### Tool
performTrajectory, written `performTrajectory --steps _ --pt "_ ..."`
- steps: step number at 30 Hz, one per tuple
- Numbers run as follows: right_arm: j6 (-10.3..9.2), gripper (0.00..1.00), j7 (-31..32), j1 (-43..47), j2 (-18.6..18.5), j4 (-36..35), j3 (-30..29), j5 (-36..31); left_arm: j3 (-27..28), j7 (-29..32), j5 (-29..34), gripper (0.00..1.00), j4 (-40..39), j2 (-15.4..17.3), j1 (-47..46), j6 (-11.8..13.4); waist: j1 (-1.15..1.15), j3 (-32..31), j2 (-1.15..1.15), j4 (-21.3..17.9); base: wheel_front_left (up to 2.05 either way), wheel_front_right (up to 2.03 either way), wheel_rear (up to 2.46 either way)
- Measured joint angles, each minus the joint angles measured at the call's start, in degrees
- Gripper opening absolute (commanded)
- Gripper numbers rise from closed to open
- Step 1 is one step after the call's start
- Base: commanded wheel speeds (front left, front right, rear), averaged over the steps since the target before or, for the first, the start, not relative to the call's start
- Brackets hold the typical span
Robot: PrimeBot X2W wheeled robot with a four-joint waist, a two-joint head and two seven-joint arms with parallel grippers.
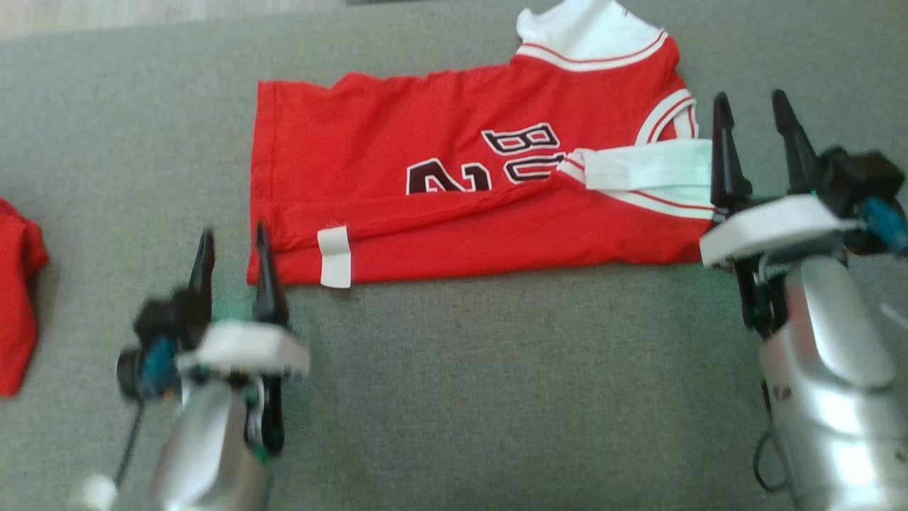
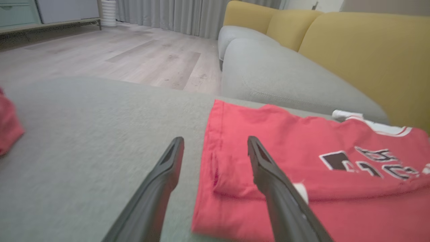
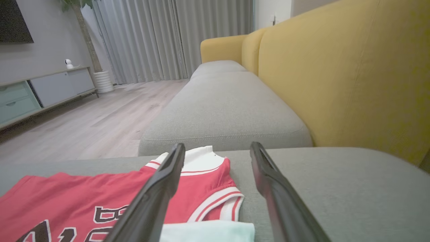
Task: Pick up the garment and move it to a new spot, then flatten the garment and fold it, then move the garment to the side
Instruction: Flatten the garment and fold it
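Head view shows the red short-sleeved basketball jersey with white trim lying flat across the upper middle of the frame on the grey fabric sofa cushion. Its near long edge is doubled up over the front, so the dark number and letters are cut off along the fold. The left pincer stands at lower left, just beside the jersey's hem corner. The right pincer stands at upper right, by the collar end. Both have their fingers spread wide and grip nothing. Standing one at each end of the near edge looks suited to taking both ends together for a further fold, so the cloth would lift evenly. A small white tag lies on the folded strip near the hem. A white sleeve runs out of the top of the frame. A second red cloth at the left edge is cut off, and what it is cannot be told. The picture is soft, and whether either fingertip touches fabric is unclear. In the right wrist view the mustard-yellow sofa back rises on the right.
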Motion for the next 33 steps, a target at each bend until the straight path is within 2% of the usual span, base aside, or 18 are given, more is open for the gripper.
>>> performTrajectory --steps 4,10,19,26,33 --pt "0.00 1.00 -0.1 8.5 0.5 -7.7 -1.6 -4.5 0.6 0.0 3.4 1.00 -4.4 0.1 8.6 1.0 -0.01 -2.2 0.00 -0.1 0.00 0.00 0.00" --pt "0.00 1.00 -0.1 21.7 1.8 -9.1 -3.1 -4.9 0.7 0.0 5.4 1.00 -10.0 0.2 18.0 1.5 -0.01 -6.0 0.00 0.2 0.00 0.00 0.00" --pt "0.00 1.00 -0.1 26.0 2.1 -9.8 -2.6 -3.2 0.7 0.0 6.2 1.00 -14.0 0.4 26.3 1.6 -0.02 -10.6 0.00 0.6 0.00 0.00 0.00" --pt "0.00 1.00 -0.1 26.5 2.2 -9.4 -1.5 -3.2 -0.1 0.0 5.7 1.00 -13.9 0.5 25.8 0.9 -0.01 -9.8 0.00 0.5 0.00 0.00 0.00" --pt "0.00 1.00 -0.1 23.9 2.2 -9.4 -0.6 -2.7 -0.5 0.0 2.2 1.00 -9.9 0.5 18.7 -2.0 0.00 -6.6 0.00 0.3 0.00 0.00 0.00"
